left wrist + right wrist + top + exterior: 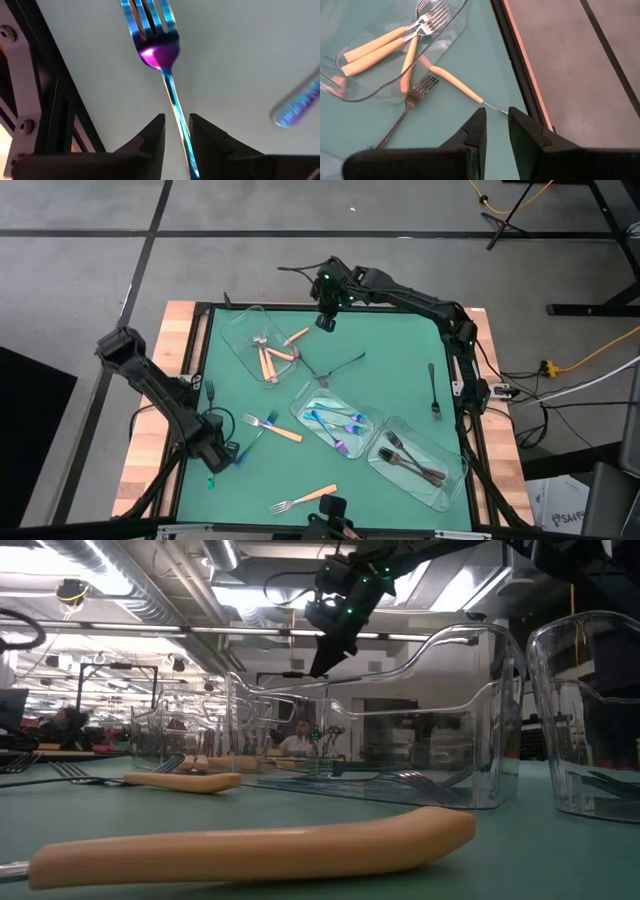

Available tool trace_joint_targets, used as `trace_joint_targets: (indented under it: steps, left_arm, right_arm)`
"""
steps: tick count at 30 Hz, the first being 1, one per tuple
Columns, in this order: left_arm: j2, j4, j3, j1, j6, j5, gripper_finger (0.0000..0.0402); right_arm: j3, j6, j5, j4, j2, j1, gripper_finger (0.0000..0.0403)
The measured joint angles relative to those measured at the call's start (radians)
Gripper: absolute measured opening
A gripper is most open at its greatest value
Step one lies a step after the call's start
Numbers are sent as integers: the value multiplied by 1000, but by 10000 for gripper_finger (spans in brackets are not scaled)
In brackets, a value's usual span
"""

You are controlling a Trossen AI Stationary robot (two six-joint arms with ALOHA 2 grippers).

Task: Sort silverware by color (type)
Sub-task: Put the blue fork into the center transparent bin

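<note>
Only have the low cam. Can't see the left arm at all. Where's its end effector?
Observer: Left end effector is low at the mat's left edge, fingers either side of a blue-purple fork, not visibly closed on its handle.
Operator: The right one is high in my picture. Holding anything?
Observer: No. Right end effector is open and empty, above the mat just past the tray of orange forks.
Operator: Dark ones all sorted?
Observer: No. One dark fork lies loose by the right edge and another mid-mat.
</note>
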Motion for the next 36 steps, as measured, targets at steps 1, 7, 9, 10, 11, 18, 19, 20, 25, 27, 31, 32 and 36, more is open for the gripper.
trace_joint_targets:
  steps: [1,7,9,10,11,18,19,20,25,27,31,32,36]
  left_arm:
    - [13,0,0,0,0,0,82]
    - [76,12,0,0,2,0,82]
    - [92,24,0,0,3,0,82]
    - [100,33,0,0,8,0,82]
    - [107,43,0,0,16,-1,82]
    - [118,68,0,1,60,-13,82]
    - [118,67,0,1,60,-11,82]
    - [118,67,0,1,60,-11,82]
    - [118,68,0,1,60,-14,75]
    - [118,69,0,1,59,-14,64]
    - [118,74,1,1,58,-20,32]
    - [118,74,1,1,58,-22,25]
    - [118,72,1,1,60,-25,8]
  right_arm:
    - [0,0,0,-5,0,0,69]
    - [0,0,0,-28,0,0,69]
    - [0,0,0,-28,0,1,69]
    - [0,0,0,-28,0,1,69]
    - [0,0,0,-29,0,1,69]
    - [-1,-8,2,-78,-31,0,69]
    - [-1,-9,2,-94,-40,0,69]
    - [-1,-13,2,-106,-51,0,69]
    - [-1,-30,2,-177,-118,0,69]
    - [-1,-31,1,-213,-148,0,69]
    - [-1,-31,0,-305,-201,0,69]
    - [-1,-31,-1,-321,-215,0,69]
    - [-6,-20,-20,-369,-260,0,69]
